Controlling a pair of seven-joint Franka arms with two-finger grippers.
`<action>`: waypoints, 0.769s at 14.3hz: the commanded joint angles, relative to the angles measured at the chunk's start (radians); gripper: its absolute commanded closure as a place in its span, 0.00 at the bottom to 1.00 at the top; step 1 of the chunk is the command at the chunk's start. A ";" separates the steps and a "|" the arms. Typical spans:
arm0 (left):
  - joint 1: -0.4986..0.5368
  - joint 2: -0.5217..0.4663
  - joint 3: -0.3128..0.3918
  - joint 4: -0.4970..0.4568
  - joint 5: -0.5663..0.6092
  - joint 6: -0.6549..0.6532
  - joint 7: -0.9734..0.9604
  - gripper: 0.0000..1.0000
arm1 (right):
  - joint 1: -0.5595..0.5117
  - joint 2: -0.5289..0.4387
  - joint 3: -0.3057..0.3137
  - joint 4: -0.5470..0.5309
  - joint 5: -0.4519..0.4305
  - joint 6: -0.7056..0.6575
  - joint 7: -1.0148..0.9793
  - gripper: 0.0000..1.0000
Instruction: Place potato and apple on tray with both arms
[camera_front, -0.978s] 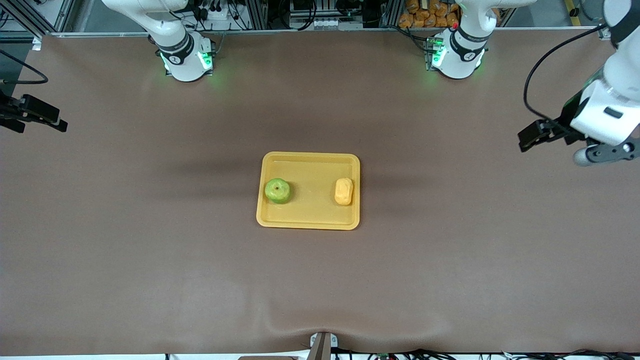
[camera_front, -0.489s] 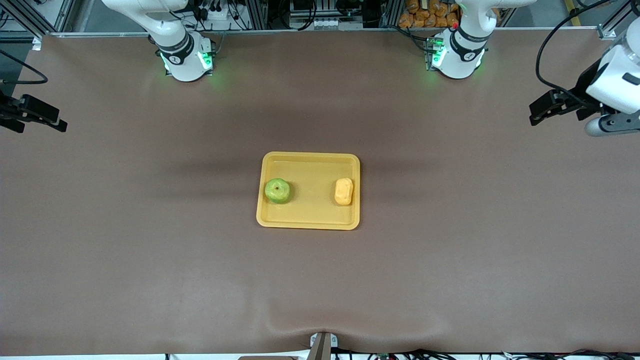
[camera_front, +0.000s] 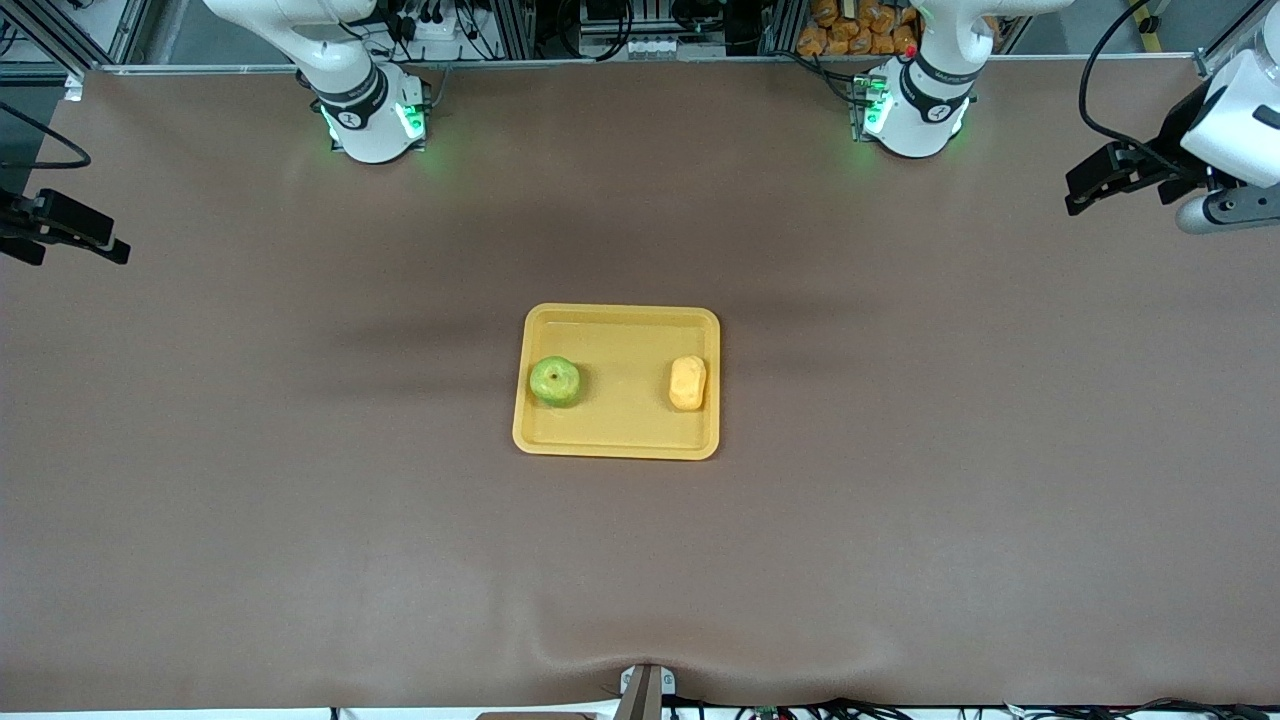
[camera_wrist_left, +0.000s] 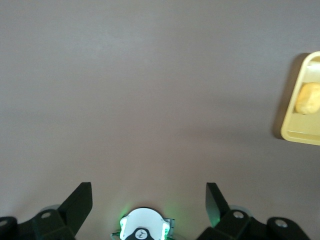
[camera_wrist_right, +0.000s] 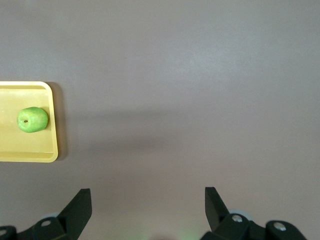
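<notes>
The yellow-orange tray (camera_front: 617, 432) lies at the table's middle. The green apple (camera_front: 555, 381) sits on it toward the right arm's end. The potato (camera_front: 687, 383) sits on it toward the left arm's end. My left gripper (camera_wrist_left: 148, 186) is open and empty, up over the table's left-arm end (camera_front: 1205, 210), well away from the tray. My right gripper (camera_wrist_right: 146, 191) is open and empty, up over the right-arm end (camera_front: 50, 228). The left wrist view shows the potato (camera_wrist_left: 308, 98) on the tray (camera_wrist_left: 299, 136). The right wrist view shows the apple (camera_wrist_right: 33, 119) on the tray (camera_wrist_right: 30, 151).
The brown table mat (camera_front: 300, 450) spreads wide around the tray. The two arm bases, lit green, stand along the table's edge farthest from the front camera (camera_front: 372, 120) (camera_front: 915, 110). Orange items (camera_front: 855, 30) are piled off the table by the left arm's base.
My left gripper has drawn away from the tray toward the table edge where the bases stand. The right gripper has barely shifted. The apple and potato have not moved.
</notes>
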 joint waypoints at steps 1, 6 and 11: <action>-0.005 -0.031 0.014 -0.016 -0.029 -0.005 0.018 0.00 | -0.018 0.003 0.012 0.010 -0.012 -0.001 -0.010 0.00; 0.000 -0.025 0.008 -0.011 -0.029 -0.005 0.017 0.00 | -0.019 0.003 0.012 0.010 -0.012 -0.001 -0.010 0.00; 0.001 -0.009 0.008 -0.011 -0.023 -0.004 0.015 0.00 | -0.019 0.005 0.012 0.010 -0.012 -0.001 -0.010 0.00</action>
